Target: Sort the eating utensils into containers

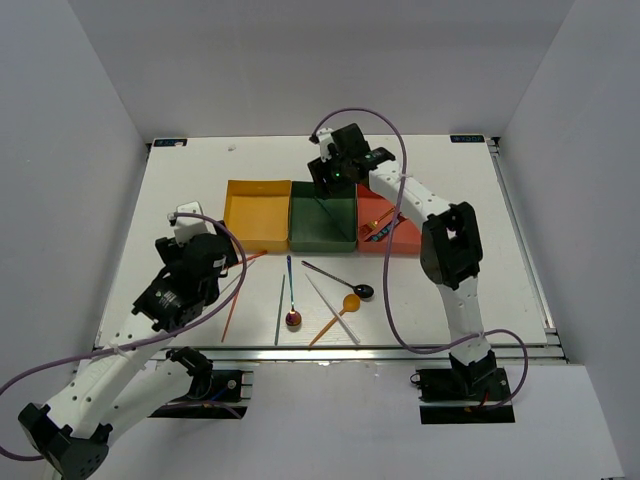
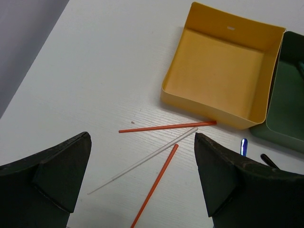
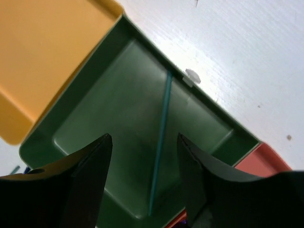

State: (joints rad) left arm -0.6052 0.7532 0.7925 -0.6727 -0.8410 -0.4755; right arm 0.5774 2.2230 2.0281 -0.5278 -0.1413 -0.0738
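The right gripper [image 3: 144, 141] was held over the green tray [image 3: 104, 104] with its jaws parted and nothing clasped. The green chopstick [image 3: 163, 118] was seen below and between the fingers, touching neither. It lay inside the tray on a slant, its far end down on the floor at the foot of the far wall.

That closeness to the wall was judged the main hazard. If the fingers were drawn back low or sideways, the stick could be clipped and pushed against the wall – a straight lift would be safer. Room was tight on both sides: the yellow tray [image 3: 47, 57] was set against the green one on the left finger's side, and the red tray [image 3: 261, 159] was set at the right finger's side. Only upward was clear space found.

The left gripper [image 2: 142, 142] was held fully spread and empty. Beneath it, 2 orange chopsticks [image 2: 166, 127] and 1 white chopstick [image 2: 142, 161] were bunched, the white one passing just beside both. A closing there could trap 2 sticks at once, and different colours might then be carried together. The upper orange stick's end was seen against the yellow tray's near wall – a sideways drag could nudge that tray. Bare table was left open on the left finger's side, while trays and a blue-handled utensil [image 2: 243, 146] were crowded by the right finger.
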